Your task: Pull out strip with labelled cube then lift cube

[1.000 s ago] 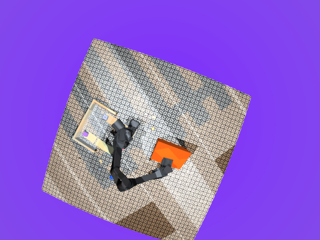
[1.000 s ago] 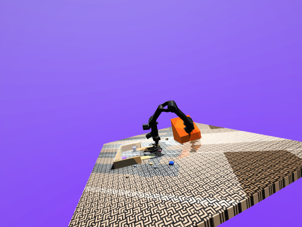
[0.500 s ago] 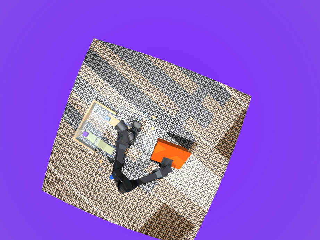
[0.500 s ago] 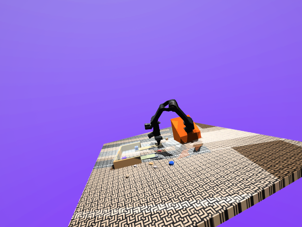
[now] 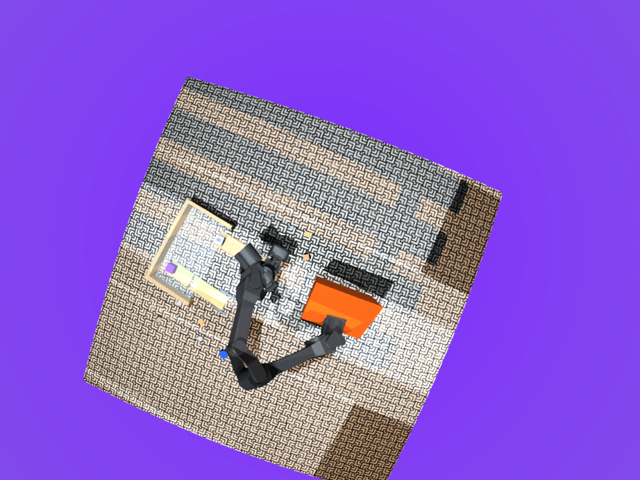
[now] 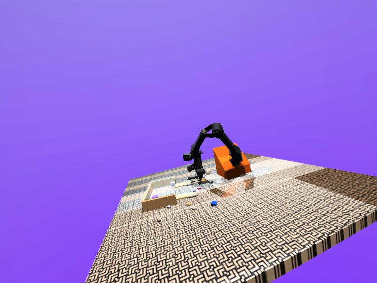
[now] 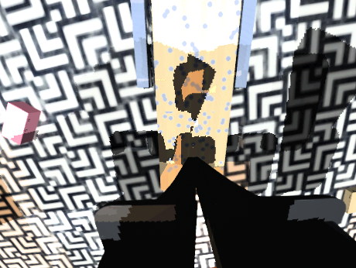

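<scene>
My gripper (image 6: 200, 179) (image 7: 192, 162) is shut, with nothing seen between its fingertips. The tips are over the near end of a speckled wooden strip (image 5: 232, 245) (image 6: 181, 184) (image 7: 193, 23); I cannot tell whether they touch it. This end sticks out past two pale blue rails (image 7: 141, 58) (image 7: 244, 50). A white cube (image 5: 219, 240) (image 6: 172, 183) with a bluish mark sits on its far end. A pale yellow strip (image 5: 210, 294) (image 6: 185, 195) lies beside it, with a light break across its middle. A purple cube (image 5: 171, 268) (image 6: 155, 196) is at its far end. In the top view the arm hides the fingertips.
A low wooden wall (image 5: 168, 237) (image 6: 158, 203) surrounds the far ends on three sides. An orange wedge block (image 5: 341, 304) (image 6: 222, 164) stands near the arm's base. A pink block (image 6: 198, 187) (image 7: 19, 121), a blue disc (image 5: 223, 354) (image 6: 214, 203) and several small pieces lie around.
</scene>
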### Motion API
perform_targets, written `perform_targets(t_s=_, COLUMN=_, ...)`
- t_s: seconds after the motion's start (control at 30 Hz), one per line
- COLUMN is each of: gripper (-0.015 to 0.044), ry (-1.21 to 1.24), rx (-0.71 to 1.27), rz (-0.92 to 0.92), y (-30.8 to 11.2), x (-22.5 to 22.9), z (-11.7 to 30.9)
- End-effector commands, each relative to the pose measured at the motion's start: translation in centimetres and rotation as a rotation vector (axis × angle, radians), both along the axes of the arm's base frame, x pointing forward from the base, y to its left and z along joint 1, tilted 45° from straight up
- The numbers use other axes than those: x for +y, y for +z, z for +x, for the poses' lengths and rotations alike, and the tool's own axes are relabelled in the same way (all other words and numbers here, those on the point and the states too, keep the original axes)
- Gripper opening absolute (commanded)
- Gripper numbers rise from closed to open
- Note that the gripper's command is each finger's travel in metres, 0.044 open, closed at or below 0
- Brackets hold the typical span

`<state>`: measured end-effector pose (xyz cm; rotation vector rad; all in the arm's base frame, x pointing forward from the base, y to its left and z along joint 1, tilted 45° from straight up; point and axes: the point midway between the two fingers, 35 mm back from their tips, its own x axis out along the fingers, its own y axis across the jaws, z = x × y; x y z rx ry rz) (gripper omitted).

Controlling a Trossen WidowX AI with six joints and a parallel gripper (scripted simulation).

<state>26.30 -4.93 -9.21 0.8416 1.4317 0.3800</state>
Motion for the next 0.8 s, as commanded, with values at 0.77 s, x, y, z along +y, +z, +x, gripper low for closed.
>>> perform_targets(t_s=0.77, gripper=0.0000, ry=0.017, rx=0.032, rz=0.008, y=0.0, x=1.6, z=-4.0)
